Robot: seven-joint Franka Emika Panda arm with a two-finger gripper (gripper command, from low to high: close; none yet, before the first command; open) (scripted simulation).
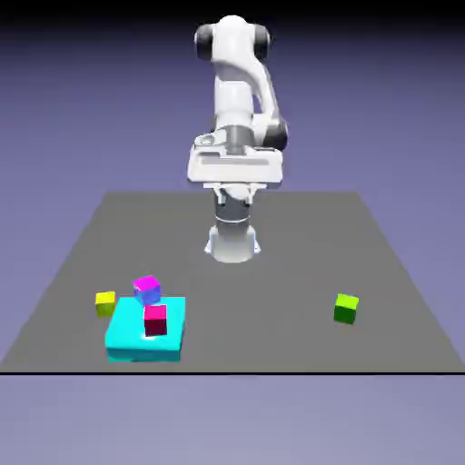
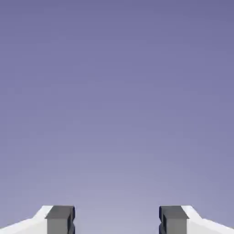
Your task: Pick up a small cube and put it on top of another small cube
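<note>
The gripper [image 2: 117, 221] hangs high at the table's far side, fingers wide apart and empty. The small cubes lie well below, nearer us: a magenta cube [image 1: 146, 290] and yellow cube [image 1: 105, 303] left, a green cube [image 1: 345, 308] right

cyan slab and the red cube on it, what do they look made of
Cyan slab: looks like smooth matte plastic or painted block; flat uniform colour, crisp edges, no grain. Red cube on it: same flat, untextured look, faces differing only in shade. Both are rendered, so the real material stays open.
</note>
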